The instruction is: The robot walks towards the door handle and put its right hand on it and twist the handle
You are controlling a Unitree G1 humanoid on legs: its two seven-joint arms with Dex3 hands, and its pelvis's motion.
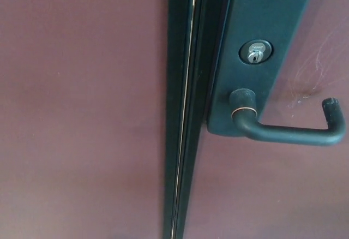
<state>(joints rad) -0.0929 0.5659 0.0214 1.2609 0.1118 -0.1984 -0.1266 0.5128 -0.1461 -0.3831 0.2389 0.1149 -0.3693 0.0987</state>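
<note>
A dull maroon, smooth door surface fills almost the whole head view, continuing on the right side of the frame as well, where faint pale scuff marks streak its upper part. Down the middle runs a dark, near-black vertical door edge strip, with a thin bright metallic line along it from top to bottom. Just right of that strip sits a dark teal, flat metal backplate, slightly tilted in the picture and ending in a rounded lower edge. A dark, matte lever door handle springs from a round collar with a thin coppery ring at the lower part of the backplate, then stretches level toward the right, well clear of the strip, and its far tip bends back up toward the door. Above the collar, on the same plate, lies a small round silver keyhole cylinder. Neither robot hand appears in the view, so their state cannot be told; nothing touches the handle.
</note>
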